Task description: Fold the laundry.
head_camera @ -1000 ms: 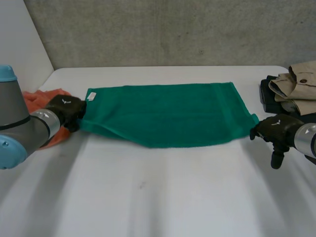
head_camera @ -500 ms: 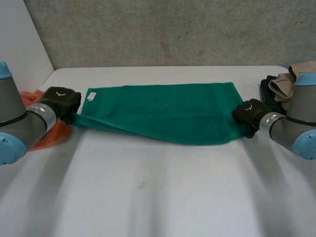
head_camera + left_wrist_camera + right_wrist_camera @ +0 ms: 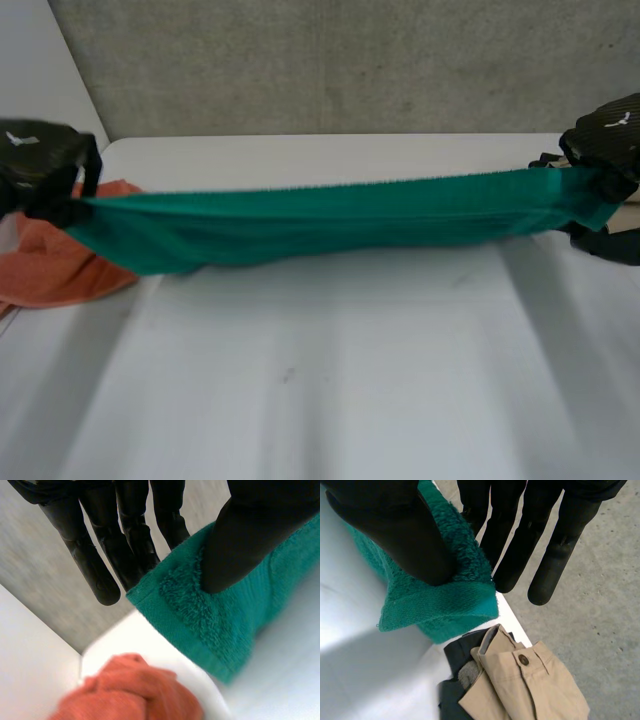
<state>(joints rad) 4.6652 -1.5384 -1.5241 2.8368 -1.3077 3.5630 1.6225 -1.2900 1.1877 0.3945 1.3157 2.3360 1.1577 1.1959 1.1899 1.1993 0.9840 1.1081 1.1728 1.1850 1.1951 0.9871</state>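
Observation:
A green towel (image 3: 300,225) hangs stretched in the air above the white table (image 3: 320,380), sagging slightly toward its left end. My left hand (image 3: 35,165) is shut on the towel's left corner; in the left wrist view the thumb (image 3: 250,540) presses the green towel (image 3: 210,615) against the fingers (image 3: 125,535). At the opposite end, my right hand (image 3: 605,140) is shut on the right corner. The right wrist view shows its thumb (image 3: 395,530) pinching the green towel (image 3: 445,605) against the fingers (image 3: 520,535).
An orange cloth (image 3: 60,270) lies bunched at the table's left edge, below my left hand, and appears as the orange cloth (image 3: 130,690) in the left wrist view. A beige garment (image 3: 525,690) on dark clothes (image 3: 452,685) sits at the right edge.
Both hands have risen and moved apart, lifting the green towel off the table and pulling it taut. The right hand closed on the towel's right corner during the last second.

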